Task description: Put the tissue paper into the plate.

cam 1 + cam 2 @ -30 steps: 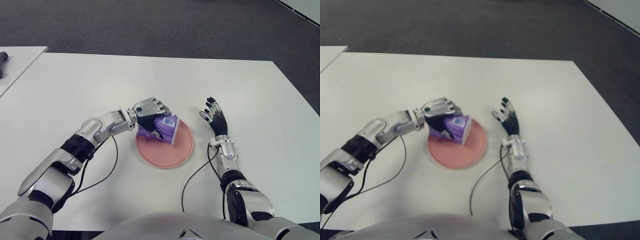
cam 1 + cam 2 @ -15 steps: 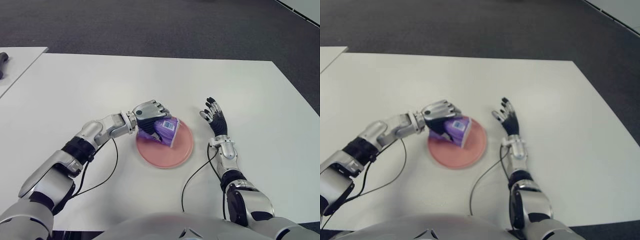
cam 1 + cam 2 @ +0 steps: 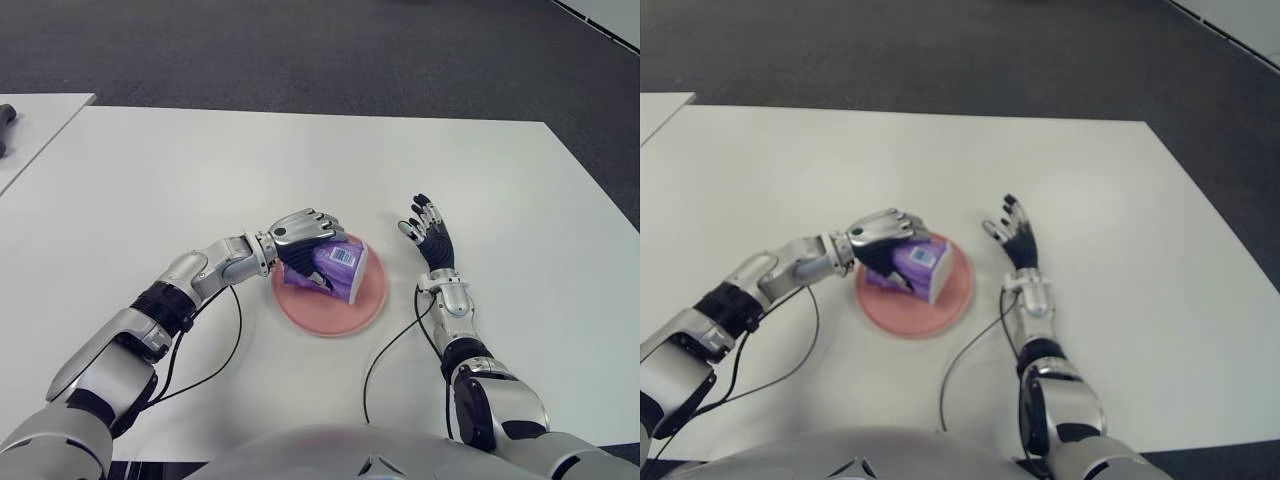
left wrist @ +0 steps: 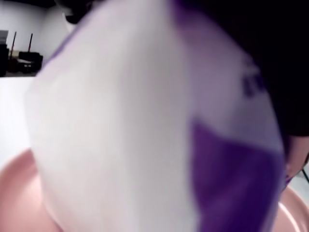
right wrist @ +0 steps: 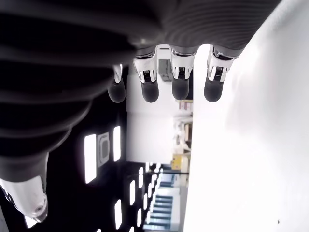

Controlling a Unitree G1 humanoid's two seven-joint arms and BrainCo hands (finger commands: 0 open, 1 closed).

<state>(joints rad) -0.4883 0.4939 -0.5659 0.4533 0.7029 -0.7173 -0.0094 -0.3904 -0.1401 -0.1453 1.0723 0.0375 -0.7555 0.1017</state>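
Two hands: the left hand (image 3: 303,231) is at work over the plate; the right hand (image 3: 428,229) shows to the right of the plate, apart from it, fingers (image 5: 180,88) spread and grasping nothing.
Left hand state: curled over the top of the tissue paper pack (image 3: 335,268), opening to let it go.
Tissue paper: a purple and white soft pack with a small barcode label, held low inside the plate's outline, tilted, its white end toward the right rim.
Contact with the plate: the left wrist view shows the pack (image 4: 145,125) filling the frame with pink plate beneath it; its lower edge seems to be down on the plate, though I cannot tell this for certain.
Plate: a round pink plate (image 3: 340,317) on the white tabletop (image 3: 200,160); nothing is in it but the pack, and its near part is bare.
Step in hand: placing, judged close to done, since the pack is already over the plate and low.
Next move calls for: settling the pack flat, fully loosening the fingers and lifting the hand straight up clear of it.
Risk: the soft wrapper may cling to the fingers as they release, or the tilted pack may tip toward the right rim.
Cables: black leads trail from each forearm across the tabletop, clear of the plate.
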